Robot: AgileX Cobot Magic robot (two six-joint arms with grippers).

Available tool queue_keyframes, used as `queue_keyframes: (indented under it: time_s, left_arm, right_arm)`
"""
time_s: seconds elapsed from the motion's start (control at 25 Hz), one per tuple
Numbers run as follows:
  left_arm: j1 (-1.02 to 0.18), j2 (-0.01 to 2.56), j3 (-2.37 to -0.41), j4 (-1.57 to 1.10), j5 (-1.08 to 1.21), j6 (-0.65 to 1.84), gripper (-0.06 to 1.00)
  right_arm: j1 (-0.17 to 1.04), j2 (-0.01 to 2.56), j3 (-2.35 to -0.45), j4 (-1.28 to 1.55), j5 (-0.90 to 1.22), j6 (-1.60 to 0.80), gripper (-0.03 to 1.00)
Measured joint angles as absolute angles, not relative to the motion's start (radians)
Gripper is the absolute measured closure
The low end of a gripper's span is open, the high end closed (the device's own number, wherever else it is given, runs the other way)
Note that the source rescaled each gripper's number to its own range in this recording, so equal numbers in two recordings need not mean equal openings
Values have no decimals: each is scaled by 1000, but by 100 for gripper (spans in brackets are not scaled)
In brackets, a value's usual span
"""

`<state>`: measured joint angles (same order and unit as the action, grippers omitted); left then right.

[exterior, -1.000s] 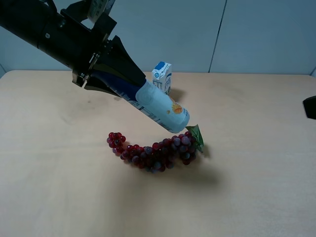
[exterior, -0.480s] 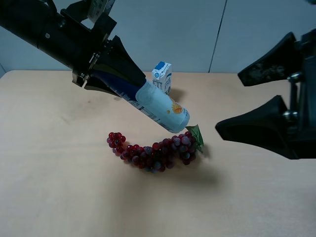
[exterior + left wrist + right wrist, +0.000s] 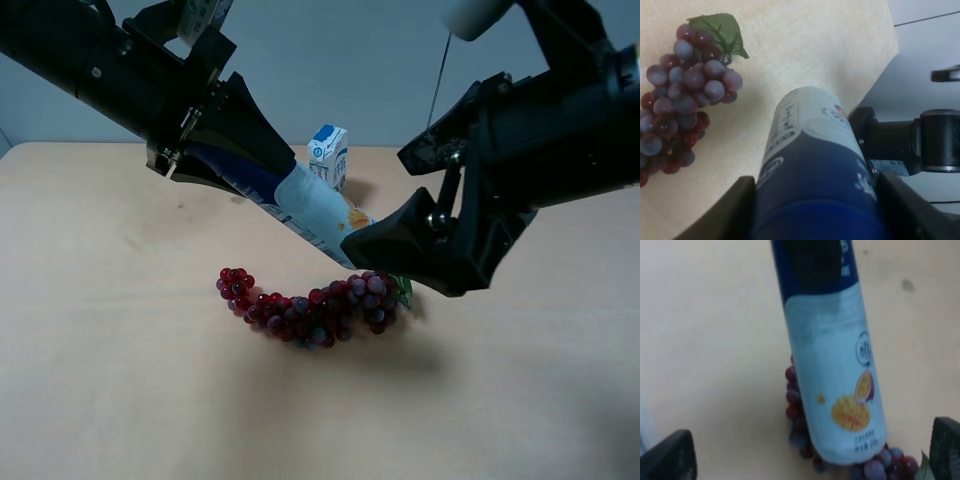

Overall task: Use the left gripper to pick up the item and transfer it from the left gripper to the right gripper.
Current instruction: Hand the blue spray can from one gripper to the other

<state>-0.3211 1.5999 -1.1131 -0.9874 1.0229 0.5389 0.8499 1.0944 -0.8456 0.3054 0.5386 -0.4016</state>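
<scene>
Exterior high view: pick-up done, w/ the item (image 3: 318, 215) off the bench (image 3: 120, 380), clamped at its dark-blue end btwn the fingers of the left gripper (image 3: 275, 180), hanging over the grape bunch (image 3: 310, 305). Handover only part-way: right gripper (image 3: 372, 202) at the white end w/ fingers spread wide either side, not closed on it; left to do, prob.: close right, release left. Long axis slanted, approx. diagonal: cap end up inside left gripper, white base down toward right gripper, just above grape bunch.
</scene>
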Motion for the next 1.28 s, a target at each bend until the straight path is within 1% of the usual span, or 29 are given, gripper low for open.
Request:
queue_keyframes:
  time_s: [0.56,1.28]
  left_arm:
    - [-321,1600,-1113,-1026,1023,550,94]
    - [-321,1600,-1113,-1061,1023,561,94]
  right_arm:
    - [850,1247,-846,305,372,-428,-3]
    - [850,1367,-846,307,275,-429,-3]
